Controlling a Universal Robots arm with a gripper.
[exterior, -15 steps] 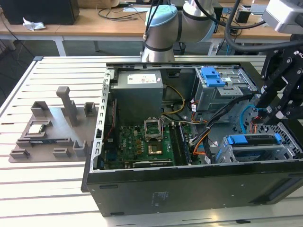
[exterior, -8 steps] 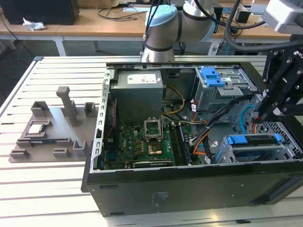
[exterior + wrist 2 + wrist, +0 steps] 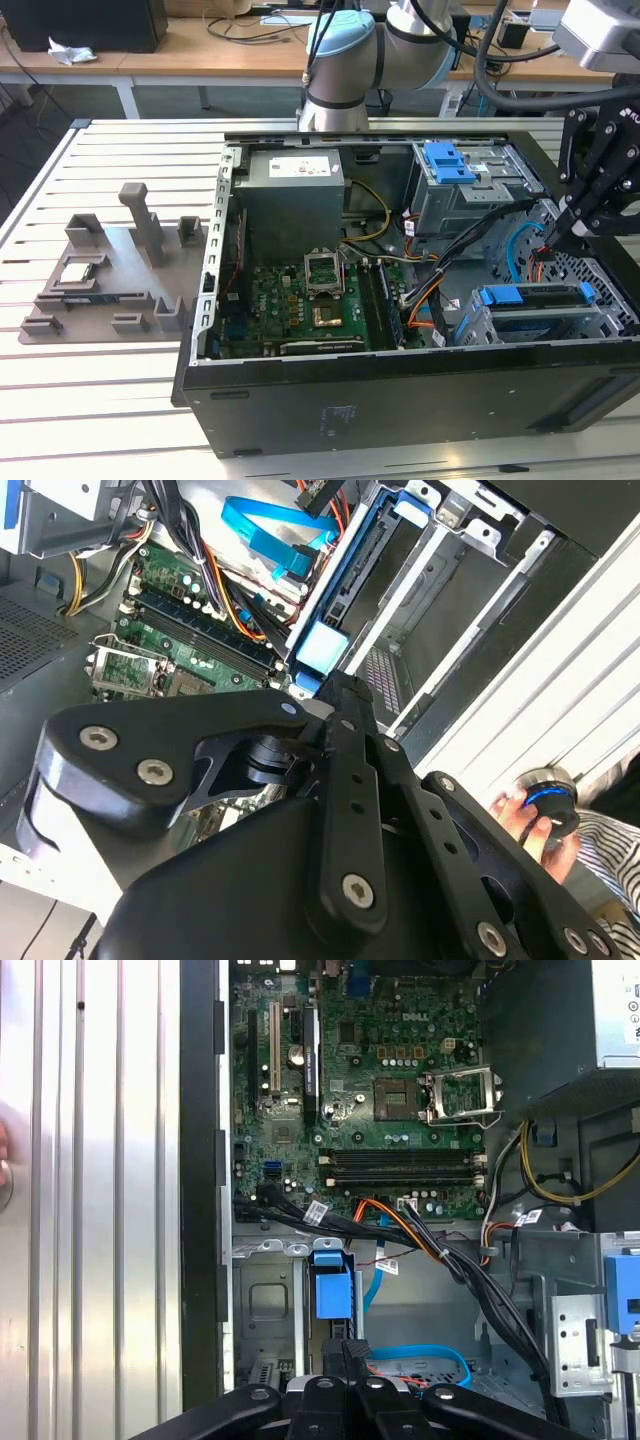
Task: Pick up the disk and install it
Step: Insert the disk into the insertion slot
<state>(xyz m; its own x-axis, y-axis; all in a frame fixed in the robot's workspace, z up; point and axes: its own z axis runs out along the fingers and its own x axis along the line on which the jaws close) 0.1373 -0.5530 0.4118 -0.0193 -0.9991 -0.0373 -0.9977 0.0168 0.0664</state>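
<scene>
The disk (image 3: 530, 298) sits on edge in the lower drive cage at the front right corner of the open computer case, held in its blue carrier bracket. In both wrist views I see it edge-on: a dark slab (image 3: 352, 575) between blue rails, with a blue tab (image 3: 332, 1290) at its end. My black gripper (image 3: 552, 236) hangs just above that cage at the exterior view's right. Its fingers (image 3: 346, 1345) are pressed together with nothing between them, and the tip (image 3: 346, 695) is close to the blue tab.
The case holds a green motherboard (image 3: 300, 295), a grey power supply (image 3: 295, 195), an upper drive cage with a blue bracket (image 3: 450, 160) and loose cables (image 3: 430, 295). A grey fixture plate (image 3: 105, 270) lies on the slatted table. A person's hand (image 3: 530, 820) holds a small device.
</scene>
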